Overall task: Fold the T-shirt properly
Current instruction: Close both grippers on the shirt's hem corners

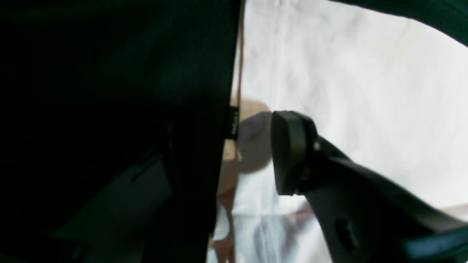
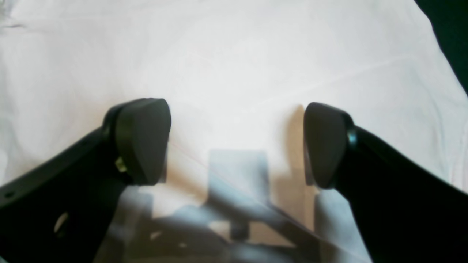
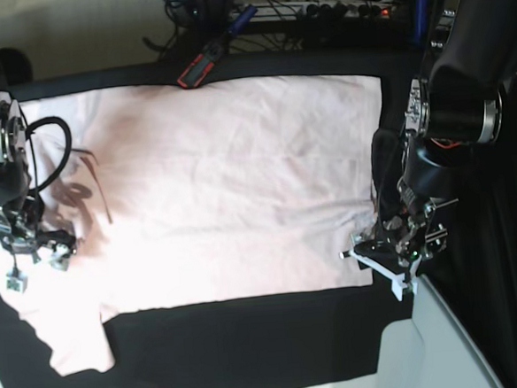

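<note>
Overhead, you see the T-shirt spread plain side up across the black table cloth, its long upper edge running close to the table's far edge and one short sleeve reaching toward the near left corner. Any printed lettering is out of sight.

Your right gripper stands over the shirt's left margin, by the table's left edge. From the base view its jaws are too small and cluttered with cable to read; the right wrist view settles it, showing both dark pads well apart with bare pink fabric between them, so the claw is open and holds nothing. Whether the pads touch the cloth you cannot tell.

Your left gripper hangs at the shirt's right edge, near its lower right corner. In the left wrist view only one fingertip pad is plain; the other side is lost in a dark, unlit mass filling the left half of that view. A gap of pale fabric shows beside the visible pad, but you cannot tell whether this claw is open or pinching the hem. The small dark label at the fabric's edge is blurred and unreadable.
</note>
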